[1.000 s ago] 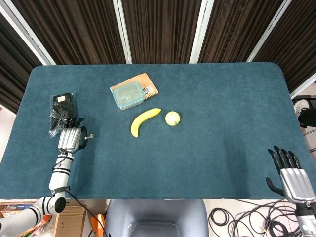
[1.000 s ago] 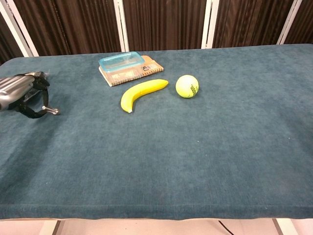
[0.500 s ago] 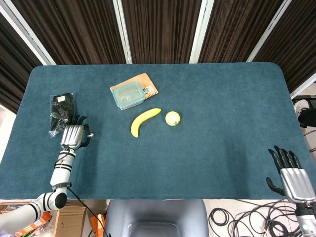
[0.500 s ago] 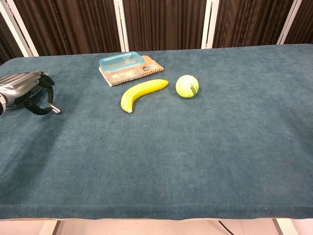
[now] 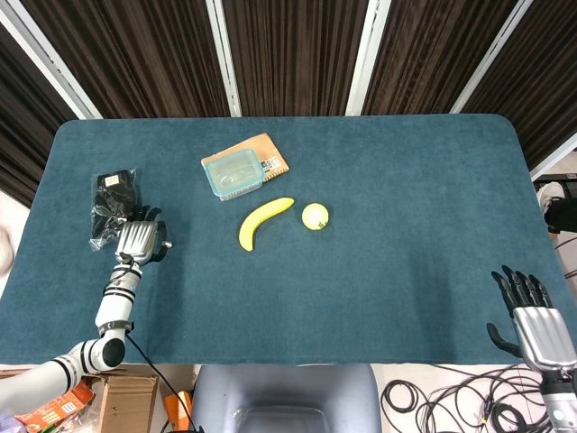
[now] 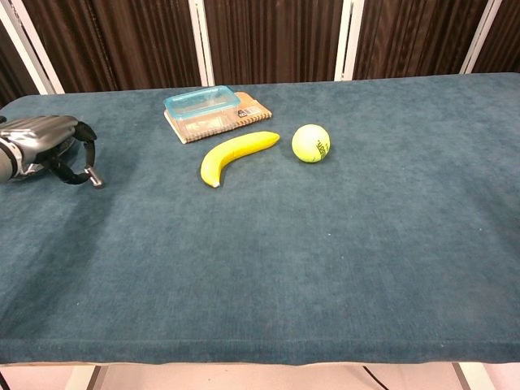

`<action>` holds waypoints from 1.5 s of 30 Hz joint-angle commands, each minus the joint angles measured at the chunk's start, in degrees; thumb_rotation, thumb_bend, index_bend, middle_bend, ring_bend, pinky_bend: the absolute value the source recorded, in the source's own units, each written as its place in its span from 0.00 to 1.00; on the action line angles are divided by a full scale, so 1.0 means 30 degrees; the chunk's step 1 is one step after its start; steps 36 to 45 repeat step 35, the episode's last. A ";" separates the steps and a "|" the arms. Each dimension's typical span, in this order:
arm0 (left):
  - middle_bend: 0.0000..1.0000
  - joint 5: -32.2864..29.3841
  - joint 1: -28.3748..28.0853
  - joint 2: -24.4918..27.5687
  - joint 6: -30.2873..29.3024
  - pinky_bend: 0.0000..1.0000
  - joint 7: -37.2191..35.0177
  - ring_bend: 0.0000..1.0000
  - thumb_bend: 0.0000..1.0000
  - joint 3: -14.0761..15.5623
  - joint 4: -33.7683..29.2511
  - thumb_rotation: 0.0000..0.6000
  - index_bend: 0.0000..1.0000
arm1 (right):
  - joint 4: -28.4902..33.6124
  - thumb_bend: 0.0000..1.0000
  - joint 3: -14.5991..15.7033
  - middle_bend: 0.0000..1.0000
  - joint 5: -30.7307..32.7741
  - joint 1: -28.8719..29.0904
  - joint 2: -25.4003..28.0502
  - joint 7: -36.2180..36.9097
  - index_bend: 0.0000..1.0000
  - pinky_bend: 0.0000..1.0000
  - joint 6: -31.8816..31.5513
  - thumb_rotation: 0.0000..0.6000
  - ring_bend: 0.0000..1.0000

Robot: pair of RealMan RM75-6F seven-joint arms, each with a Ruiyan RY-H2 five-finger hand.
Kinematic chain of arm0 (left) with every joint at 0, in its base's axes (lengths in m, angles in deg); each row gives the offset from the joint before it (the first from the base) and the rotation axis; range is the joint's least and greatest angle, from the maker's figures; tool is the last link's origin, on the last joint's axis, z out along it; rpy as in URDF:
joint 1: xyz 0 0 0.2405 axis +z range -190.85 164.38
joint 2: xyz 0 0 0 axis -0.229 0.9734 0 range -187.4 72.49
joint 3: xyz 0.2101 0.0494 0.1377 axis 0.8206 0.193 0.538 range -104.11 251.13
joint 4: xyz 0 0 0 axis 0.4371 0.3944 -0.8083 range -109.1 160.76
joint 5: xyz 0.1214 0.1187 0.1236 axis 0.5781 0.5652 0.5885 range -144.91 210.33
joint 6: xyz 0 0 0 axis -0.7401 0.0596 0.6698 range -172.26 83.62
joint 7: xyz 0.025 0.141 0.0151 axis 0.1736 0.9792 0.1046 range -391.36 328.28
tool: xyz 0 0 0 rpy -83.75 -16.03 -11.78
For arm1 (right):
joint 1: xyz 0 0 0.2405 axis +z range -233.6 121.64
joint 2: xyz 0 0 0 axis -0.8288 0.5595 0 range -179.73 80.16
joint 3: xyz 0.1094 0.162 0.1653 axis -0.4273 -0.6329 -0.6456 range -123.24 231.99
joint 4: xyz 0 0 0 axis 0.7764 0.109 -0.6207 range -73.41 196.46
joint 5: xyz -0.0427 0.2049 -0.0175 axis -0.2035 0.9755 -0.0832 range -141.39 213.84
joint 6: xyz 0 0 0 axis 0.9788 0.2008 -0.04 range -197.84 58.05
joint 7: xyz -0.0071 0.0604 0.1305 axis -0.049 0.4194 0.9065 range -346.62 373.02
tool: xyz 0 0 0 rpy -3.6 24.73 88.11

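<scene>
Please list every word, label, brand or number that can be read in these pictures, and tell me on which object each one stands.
Nothing can be read with certainty.
Tennis ball: dark print on its side, too blurred to read.
Brown notebook under the clear box: a white label with dark marks, too small to read.
Black bag near the left hand: a pale label, unreadable.

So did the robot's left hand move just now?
Yes. The left hand slid forward along the table, up beside the black bag, a bit nearer the banana.

Bright even overhead light, soft shadows, sharp pics, no glare.
</scene>
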 commanded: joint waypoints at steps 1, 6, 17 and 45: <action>0.16 -0.0135 -0.0141 -0.0073 0.0052 0.04 0.0009 0.08 0.33 0.0030 0.0190 1.00 0.53 | -0.0001 0.29 0.0002 0.00 -0.0023 -0.0011 0.0028 0.0057 0.00 0.01 -0.0024 1.00 0.00; 0.16 -0.0070 -0.0169 -0.0130 -0.0003 0.04 -0.0334 0.08 0.33 0.0190 0.0407 1.00 0.43 | -0.0005 0.29 0.0001 0.00 -0.0046 -0.0043 0.0068 0.0139 0.00 0.01 -0.0084 1.00 0.00; 0.10 0.2253 0.1073 0.1879 -0.2004 0.05 -0.2156 0.05 0.32 0.0989 -0.3034 1.00 0.05 | -0.0017 0.29 0.0011 0.00 -0.0113 -0.0079 0.0085 0.0175 0.00 0.01 -0.0160 1.00 0.00; 0.00 1.0297 0.8584 0.6504 -1.1412 0.00 -0.7946 0.00 0.32 0.5527 -0.6013 1.00 0.00 | -0.0202 0.29 0.0052 0.00 -0.0283 -0.0284 -0.0526 -0.0852 0.00 0.01 -0.0533 1.00 0.00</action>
